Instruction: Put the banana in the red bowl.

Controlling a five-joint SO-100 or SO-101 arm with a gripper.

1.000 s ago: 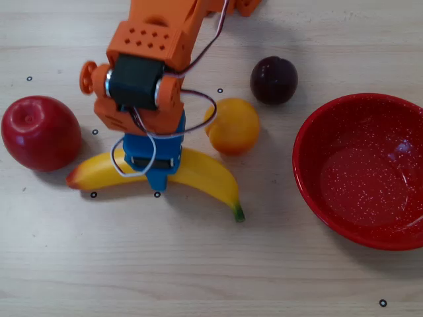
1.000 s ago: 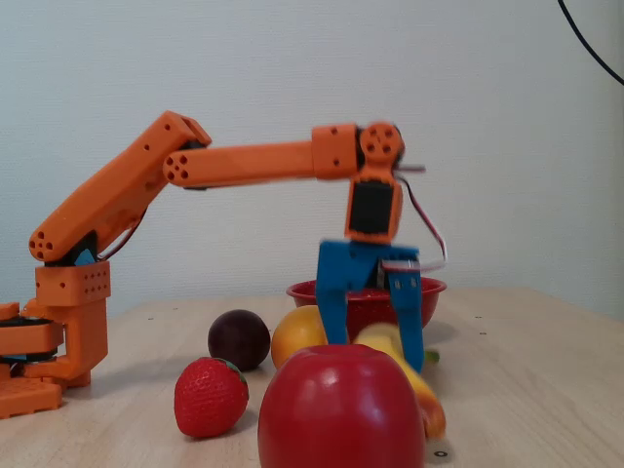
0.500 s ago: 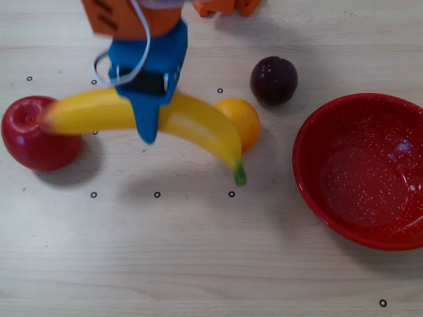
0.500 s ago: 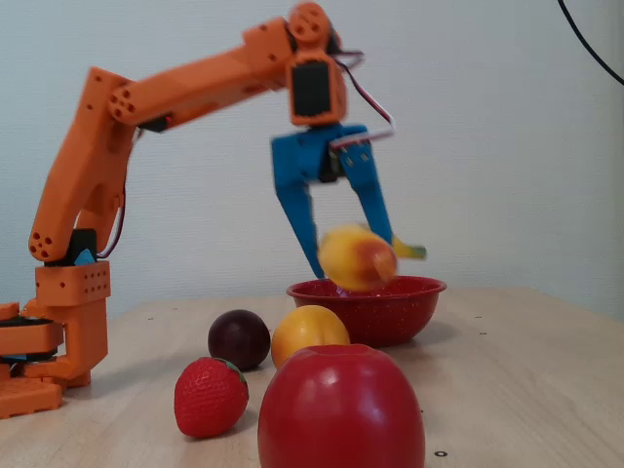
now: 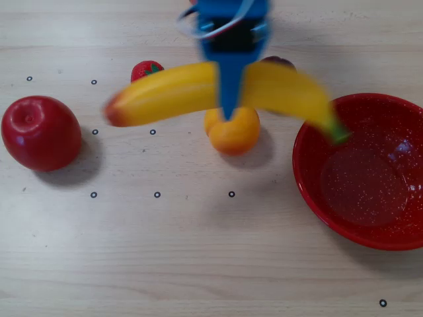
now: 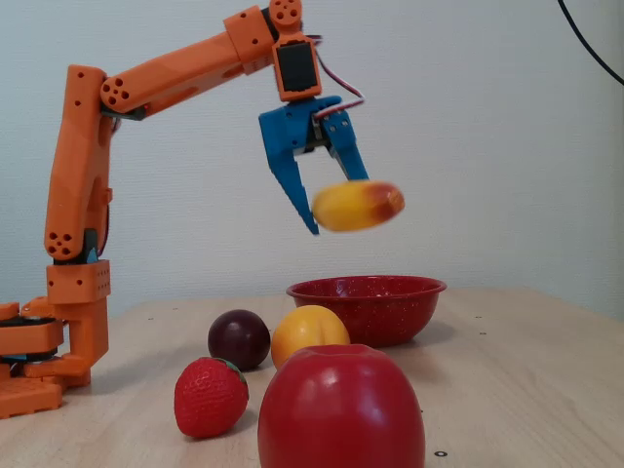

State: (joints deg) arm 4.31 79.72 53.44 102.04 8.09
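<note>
The yellow banana [image 5: 172, 92] is held high in the air, lying left to right across the overhead view, its reddish end at the left and its green stem over the bowl's left rim. My blue gripper [image 5: 230, 99] is shut on its middle. In the fixed view the banana [image 6: 357, 206] points end-on toward the camera, clamped by the gripper [image 6: 330, 207] well above the table. The red speckled bowl [image 5: 370, 218] stands empty at the right in the overhead view; in the fixed view the bowl [image 6: 367, 307] stands below and slightly behind the banana.
A red apple [image 5: 41, 132] sits at the left, a strawberry [image 5: 146, 69] at the back, an orange fruit [image 5: 232, 131] under the banana, and a dark plum [image 6: 239, 338] beside it. The orange arm base [image 6: 58, 322] stands at the left of the fixed view.
</note>
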